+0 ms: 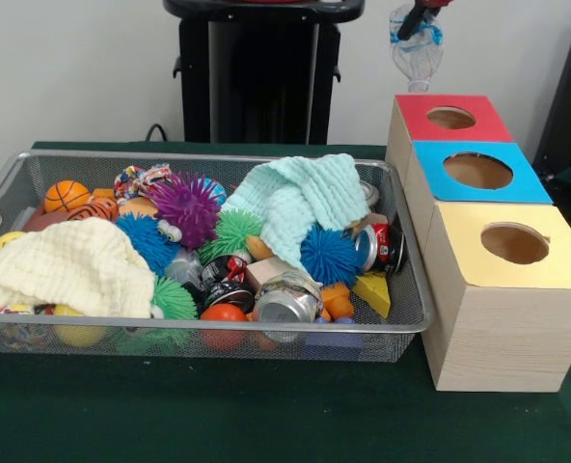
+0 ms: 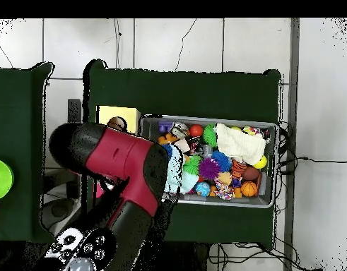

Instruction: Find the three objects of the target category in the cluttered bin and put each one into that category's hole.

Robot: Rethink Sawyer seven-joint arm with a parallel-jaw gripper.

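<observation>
One plastic bottle [image 1: 419, 50] in jaws [image 1: 413, 27] above red hole [image 1: 450, 118].

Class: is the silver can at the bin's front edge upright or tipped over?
Tipped over: the silver can lies on its side, its round end facing the camera.

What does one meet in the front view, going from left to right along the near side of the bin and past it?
Cream cloth → green spiky ball → red ball → silver can → yellow wedge → yellow-topped box.
</observation>
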